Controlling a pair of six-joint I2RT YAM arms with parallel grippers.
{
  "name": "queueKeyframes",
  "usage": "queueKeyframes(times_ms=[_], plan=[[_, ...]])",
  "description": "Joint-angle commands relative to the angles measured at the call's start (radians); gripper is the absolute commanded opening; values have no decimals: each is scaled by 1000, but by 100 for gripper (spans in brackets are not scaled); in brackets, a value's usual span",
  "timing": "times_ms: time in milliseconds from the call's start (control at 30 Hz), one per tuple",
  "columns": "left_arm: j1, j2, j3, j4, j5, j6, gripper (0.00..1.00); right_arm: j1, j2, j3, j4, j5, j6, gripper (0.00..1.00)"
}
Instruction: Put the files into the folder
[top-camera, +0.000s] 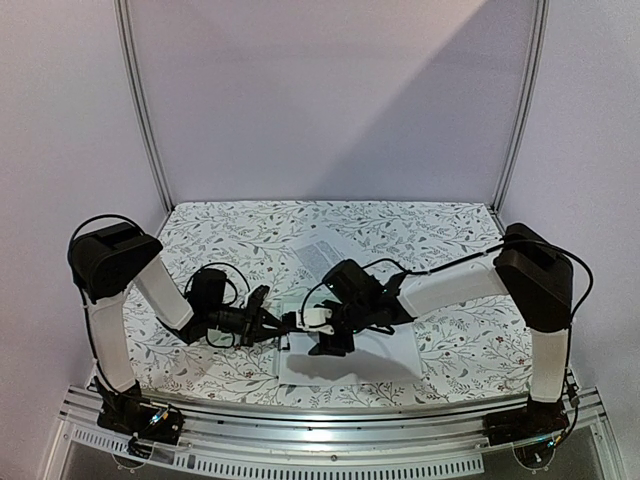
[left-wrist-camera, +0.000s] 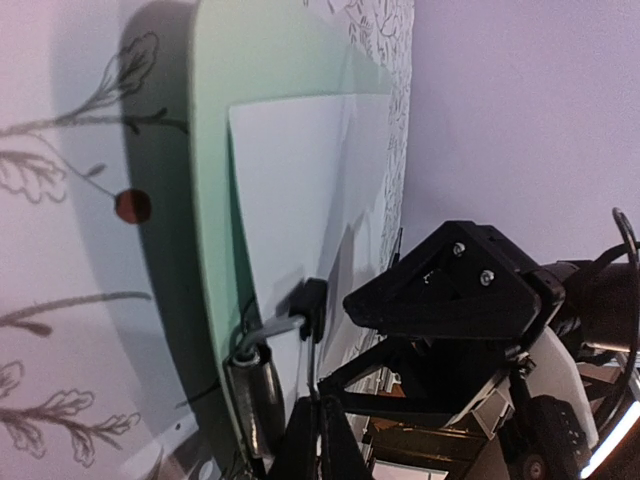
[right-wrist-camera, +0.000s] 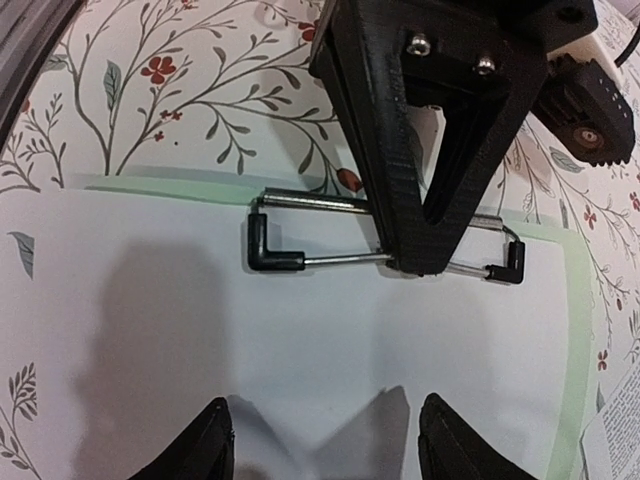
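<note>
**Tutor:** Nearest your right wrist camera is the right gripper (right-wrist-camera: 325, 430). Its two fingers (right-wrist-camera: 212, 445) stand well apart at the lower edge of that view. They hold nothing and hang above a blank white sheet (right-wrist-camera: 300, 340), on which their shadows fall.

**Operator:** And where does that sheet lie?

**Tutor:** You see it flat on the folder (right-wrist-camera: 572, 330). The folder's pale green margin shows along the far and right edges of the paper. The clip (right-wrist-camera: 270, 250), a wire lever with black corner caps, sits at the folder's far short edge, over the top of the sheet.

**Operator:** What of my left arm?

**Tutor:** Your left gripper (right-wrist-camera: 405, 262) is closed, fingers together, and its tip meets the clip's wire between the two caps. Whether it pinches the wire or only presses on it, you cannot tell from these views.

**Operator:** Are there other files?

**Tutor:** From the top camera you find a printed sheet (top-camera: 322, 250) lying text-up on the floral table cover (top-camera: 230, 240). It is beyond the folder, apart from both grippers. The folder itself lies near the table's front edge, between your two arm bases.
</note>
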Motion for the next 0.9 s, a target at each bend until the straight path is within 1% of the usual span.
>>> queueKeyframes(times_ms=[0,67,267,500,867], plan=[[2,37,-19,-48,11,-4,0,-15,90,52,-135,8,38,62],[2,36,-20,-48,12,-5,0,-16,112,79,-170,8,47,62],[0,34,-22,-47,12,-6,0,-17,110,63,-168,17,31,61],[2,32,-25,-49,10,-7,0,-28,122,73,-238,46,22,61],[4,41,-16,-52,10,-7,0,-33,148,96,-376,-8,5,60]])
